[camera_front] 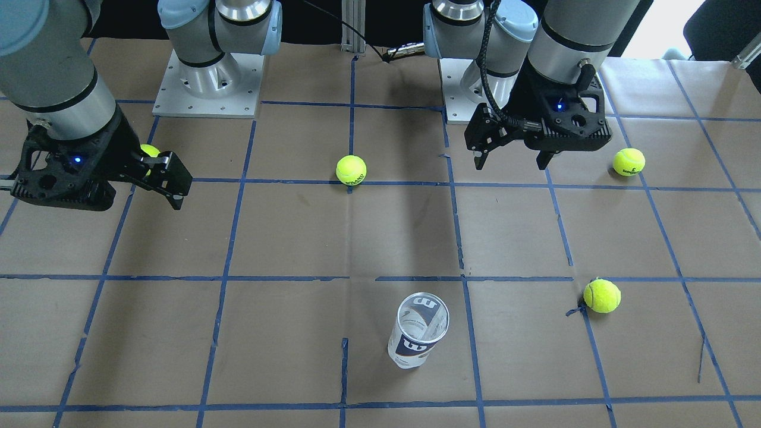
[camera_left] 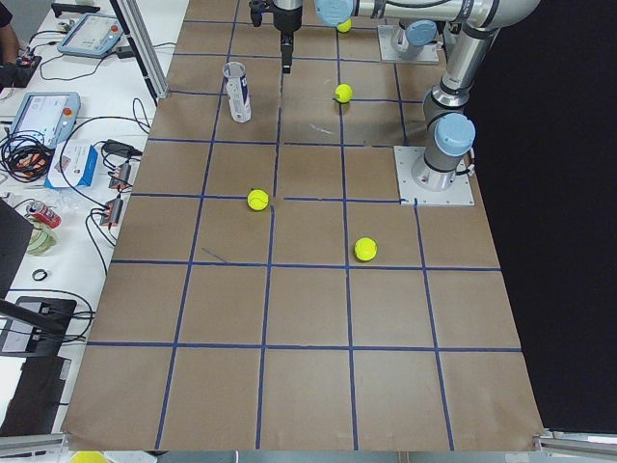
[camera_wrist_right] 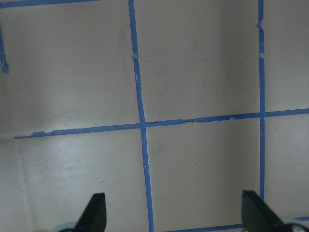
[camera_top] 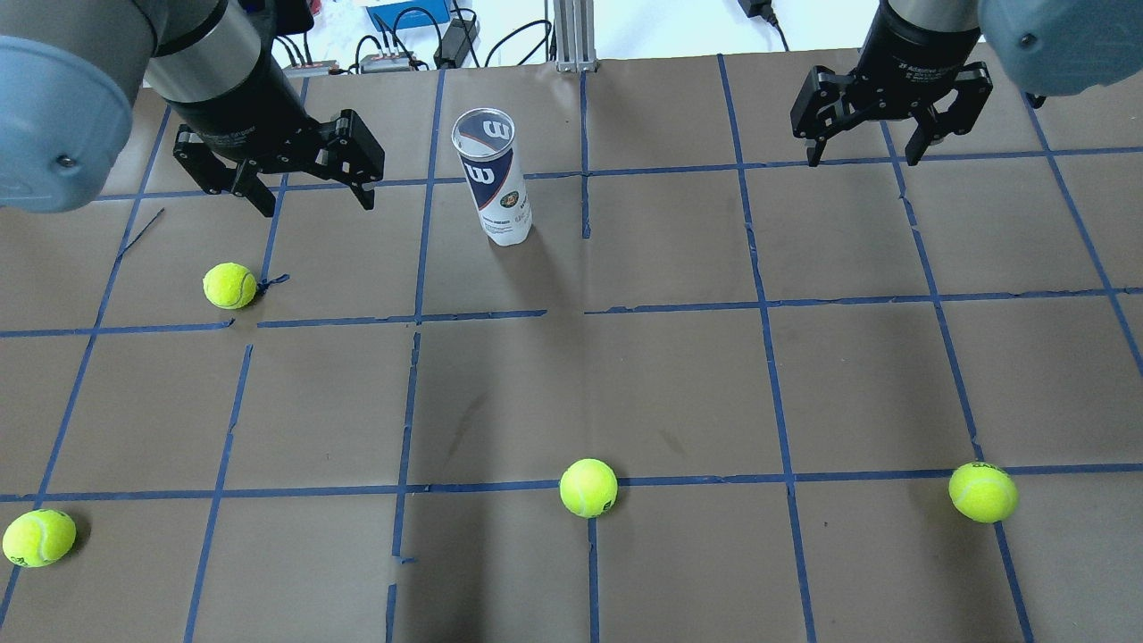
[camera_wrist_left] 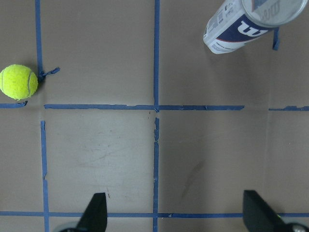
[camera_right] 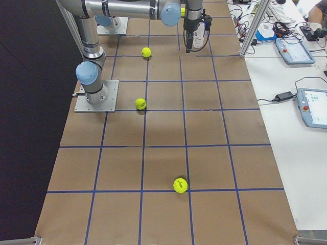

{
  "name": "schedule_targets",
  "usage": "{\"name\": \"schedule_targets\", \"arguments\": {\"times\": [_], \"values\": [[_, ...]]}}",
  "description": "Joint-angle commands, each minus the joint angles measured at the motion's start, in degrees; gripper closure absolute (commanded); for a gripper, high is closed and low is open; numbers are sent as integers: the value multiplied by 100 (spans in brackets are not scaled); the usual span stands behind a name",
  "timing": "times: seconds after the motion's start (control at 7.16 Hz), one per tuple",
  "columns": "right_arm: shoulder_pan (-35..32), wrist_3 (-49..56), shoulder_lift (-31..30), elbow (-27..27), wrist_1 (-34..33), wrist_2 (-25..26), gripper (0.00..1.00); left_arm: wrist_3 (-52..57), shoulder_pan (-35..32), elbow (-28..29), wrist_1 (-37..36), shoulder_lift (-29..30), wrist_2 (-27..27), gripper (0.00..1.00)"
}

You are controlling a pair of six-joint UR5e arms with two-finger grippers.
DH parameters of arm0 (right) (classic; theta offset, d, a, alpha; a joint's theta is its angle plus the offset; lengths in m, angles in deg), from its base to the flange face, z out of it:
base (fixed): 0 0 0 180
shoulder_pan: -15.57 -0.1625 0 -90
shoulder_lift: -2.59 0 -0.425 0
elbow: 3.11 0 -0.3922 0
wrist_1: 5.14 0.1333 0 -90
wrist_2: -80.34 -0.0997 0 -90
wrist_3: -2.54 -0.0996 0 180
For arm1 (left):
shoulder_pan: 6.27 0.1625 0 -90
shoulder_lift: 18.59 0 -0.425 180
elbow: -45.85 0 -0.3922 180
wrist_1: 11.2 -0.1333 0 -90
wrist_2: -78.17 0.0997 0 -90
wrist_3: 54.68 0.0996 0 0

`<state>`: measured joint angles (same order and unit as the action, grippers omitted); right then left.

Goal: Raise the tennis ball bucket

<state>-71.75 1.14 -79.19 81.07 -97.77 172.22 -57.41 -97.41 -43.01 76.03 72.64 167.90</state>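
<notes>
The tennis ball bucket (camera_top: pixel 493 179) stands upright on the brown paper table (camera_top: pixel 679 384) at the upper centre of the overhead view, its open mouth upward and its white and dark blue label facing the camera. The left gripper (camera_top: pixel 317 205) hangs at the upper left of that frame, near the bucket but apart from it, with its fingers spread wide and grasping nothing. The right gripper (camera_top: pixel 864 161) hangs at the upper right, well apart from the bucket, also released and spread. Four tennis balls lie scattered: left ball (camera_top: pixel 229 286), lower-left ball (camera_top: pixel 39 538), lower-centre ball (camera_top: pixel 588 488), lower-right ball (camera_top: pixel 983 491)
</notes>
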Motion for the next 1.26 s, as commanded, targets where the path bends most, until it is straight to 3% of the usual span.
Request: {"name": "schedule_targets", "arguments": {"times": [0.0,1.12], "values": [[14,0,12,10,-19,-4,0,0,0,-9,5,0,1,0],[31,9,22,72,-1,84,0,0,17,-9,-4,0,-17,0]]}}
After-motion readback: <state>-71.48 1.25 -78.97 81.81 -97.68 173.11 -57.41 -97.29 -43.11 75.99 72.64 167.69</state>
